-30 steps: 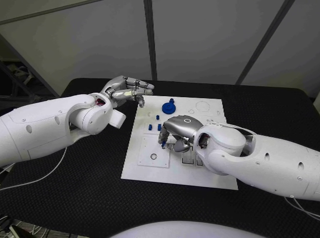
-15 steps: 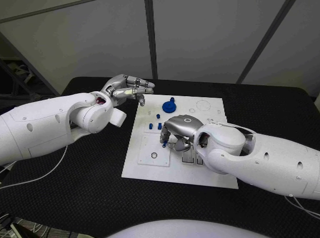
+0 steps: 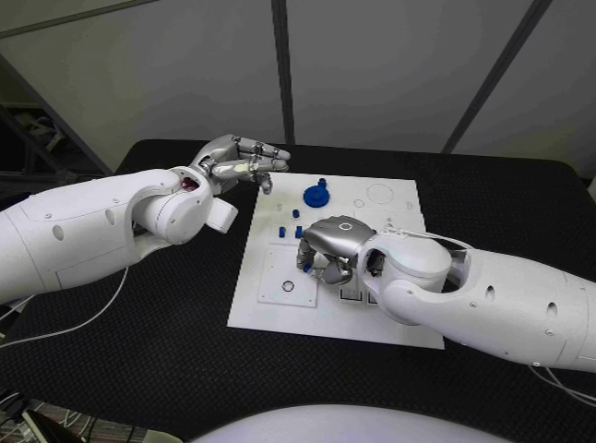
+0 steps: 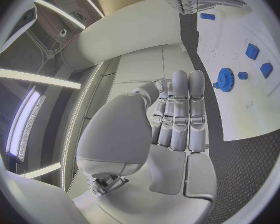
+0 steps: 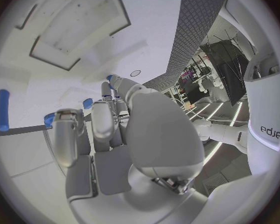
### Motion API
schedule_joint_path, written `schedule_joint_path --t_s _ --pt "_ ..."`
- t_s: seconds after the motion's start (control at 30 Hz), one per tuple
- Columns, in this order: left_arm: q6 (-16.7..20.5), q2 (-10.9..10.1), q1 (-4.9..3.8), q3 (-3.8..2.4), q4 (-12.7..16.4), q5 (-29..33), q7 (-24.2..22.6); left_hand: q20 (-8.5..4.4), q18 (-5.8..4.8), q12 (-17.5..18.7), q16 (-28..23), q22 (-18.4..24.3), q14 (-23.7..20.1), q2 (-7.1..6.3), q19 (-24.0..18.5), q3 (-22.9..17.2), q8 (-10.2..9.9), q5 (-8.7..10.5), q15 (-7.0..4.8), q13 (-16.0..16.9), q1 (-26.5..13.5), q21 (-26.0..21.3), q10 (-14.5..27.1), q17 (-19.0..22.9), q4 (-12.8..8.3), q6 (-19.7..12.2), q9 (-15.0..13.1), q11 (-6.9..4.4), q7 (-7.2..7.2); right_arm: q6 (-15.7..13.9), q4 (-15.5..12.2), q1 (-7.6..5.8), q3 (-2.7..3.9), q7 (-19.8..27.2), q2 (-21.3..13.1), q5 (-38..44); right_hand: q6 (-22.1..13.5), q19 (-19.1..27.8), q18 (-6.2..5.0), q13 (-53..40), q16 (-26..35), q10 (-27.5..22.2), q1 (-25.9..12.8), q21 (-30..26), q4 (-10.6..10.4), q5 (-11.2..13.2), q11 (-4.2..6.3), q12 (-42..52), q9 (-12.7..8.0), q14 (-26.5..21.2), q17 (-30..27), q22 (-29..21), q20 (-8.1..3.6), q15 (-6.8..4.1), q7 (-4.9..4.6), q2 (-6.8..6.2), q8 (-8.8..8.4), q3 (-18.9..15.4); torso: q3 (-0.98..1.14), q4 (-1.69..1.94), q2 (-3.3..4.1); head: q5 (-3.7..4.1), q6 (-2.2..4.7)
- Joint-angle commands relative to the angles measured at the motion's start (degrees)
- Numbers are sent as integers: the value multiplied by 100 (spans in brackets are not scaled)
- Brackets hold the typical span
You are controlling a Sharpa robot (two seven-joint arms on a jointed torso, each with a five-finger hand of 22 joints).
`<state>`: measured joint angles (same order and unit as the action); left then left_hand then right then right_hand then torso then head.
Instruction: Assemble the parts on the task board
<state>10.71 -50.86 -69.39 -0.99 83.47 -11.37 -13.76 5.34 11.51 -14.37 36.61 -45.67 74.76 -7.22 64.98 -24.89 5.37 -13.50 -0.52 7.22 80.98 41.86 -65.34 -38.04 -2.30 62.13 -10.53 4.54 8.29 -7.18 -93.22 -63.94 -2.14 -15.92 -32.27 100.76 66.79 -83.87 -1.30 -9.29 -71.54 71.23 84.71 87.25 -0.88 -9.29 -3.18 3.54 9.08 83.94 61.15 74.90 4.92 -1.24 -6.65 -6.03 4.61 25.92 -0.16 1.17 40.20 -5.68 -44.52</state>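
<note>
We saw little change across the last second. The task board [image 3: 378, 318] lay in the same place on the black table [image 3: 138, 369]. Our right hand [image 3: 330, 251] had stayed low over the middle of the board, fingers curled down, having crept only slightly. A small blue part [image 3: 304, 267] showed at its fingertips, but we could not tell whether the hand gripped it or merely touched it. Our left hand [image 3: 240, 161] still hovered above the board's far left corner, fingers curled in together with nothing in them. The blue gear [image 3: 315, 195] stood where it had been near the far edge, and the small blue parts [image 3: 291, 232] beside the right hand had not moved. We judged the right hand was settling a part, so assembly was still in progress.
</note>
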Motion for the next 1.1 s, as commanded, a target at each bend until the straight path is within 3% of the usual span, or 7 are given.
schedule_joint_path --t_s 0.03,0.33,0.5,0.57,0.63,1.1 --pt "-33 10 -7 -6 3 37 -87 20 -97 -22 -20 6 -2 63 -15 2 -30 -19 13 7 -4 -26 34 5 -20 4 -7 2 31 235 12 13 -34 -21 7 39 11 -382 30 -3 20 28 -60 -15 36 -13 -5 9 9 103 -5 1144 -35 -43 -20 6 3 -1 1 0 -1 -17 -14" --pt "-40 17 -7 -6 -2 37 -85 19 -97 -25 -26 8 1 65 -11 3 -33 -35 13 9 -7 -30 36 9 -26 6 -8 3 32 199 33 13 -46 -21 26 44 -1 -361 21 10 37 8 -103 -41 49 -12 -11 2 15 94 -32 1111 -32 -40 -23 11 -13 -4 0 -5 -2 -21 -11" --pt "-47 26 -7 -6 -6 37 -82 19 -97 -25 -26 8 1 65 -11 3 -33 -35 13 9 -7 -30 36 9 -26 6 -8 3 32 27 60 13 -78 58 51 11 -463 -246 -24 172 148 -479 -287 -186 82 18 -156 -16 -83 43 -206 939 46 86 -158 -98 -121 33 1 -1 -2 -19 3" --pt "-52 27 -7 -6 -6 37 -79 19 -97 -25 -26 8 1 65 -11 3 -33 -35 13 9 -7 -30 36 9 -26 6 -8 3 32 -96 70 13 -100 92 51 -5 -732 -32 -112 305 356 -891 -376 -463 113 48 -269 -14 -163 -43 -501 609 127 183 -251 -217 -116 58 2 0 -3 -17 8" --pt "-57 25 -7 -6 -6 37 -75 19 -97 -25 -26 8 1 65 -11 3 -33 -35 13 9 -7 -30 36 9 -26 6 -8 3 32 -201 68 13 -110 91 42 -12 -822 81 -160 389 473 -1156 -394 -620 163 62 -318 -10 -201 -87 -661 430 180 213 -261 -272 -108 53 2 -3 -3 -18 17" --pt "-127 22 -7 -5 -24 37 -39 19 -98 -26 -30 10 1 66 -10 5 -34 -38 13 10 -12 -33 37 10 -26 7 -8 4 33 -808 -150 14 -125 185 -199 -19 -829 136 -189 468 550 -1330 -404 -724 260 11 -343 12 -237 -96 -787 322 227 237 -279 -312 -90 -4 7 -6 -7 -3 56"
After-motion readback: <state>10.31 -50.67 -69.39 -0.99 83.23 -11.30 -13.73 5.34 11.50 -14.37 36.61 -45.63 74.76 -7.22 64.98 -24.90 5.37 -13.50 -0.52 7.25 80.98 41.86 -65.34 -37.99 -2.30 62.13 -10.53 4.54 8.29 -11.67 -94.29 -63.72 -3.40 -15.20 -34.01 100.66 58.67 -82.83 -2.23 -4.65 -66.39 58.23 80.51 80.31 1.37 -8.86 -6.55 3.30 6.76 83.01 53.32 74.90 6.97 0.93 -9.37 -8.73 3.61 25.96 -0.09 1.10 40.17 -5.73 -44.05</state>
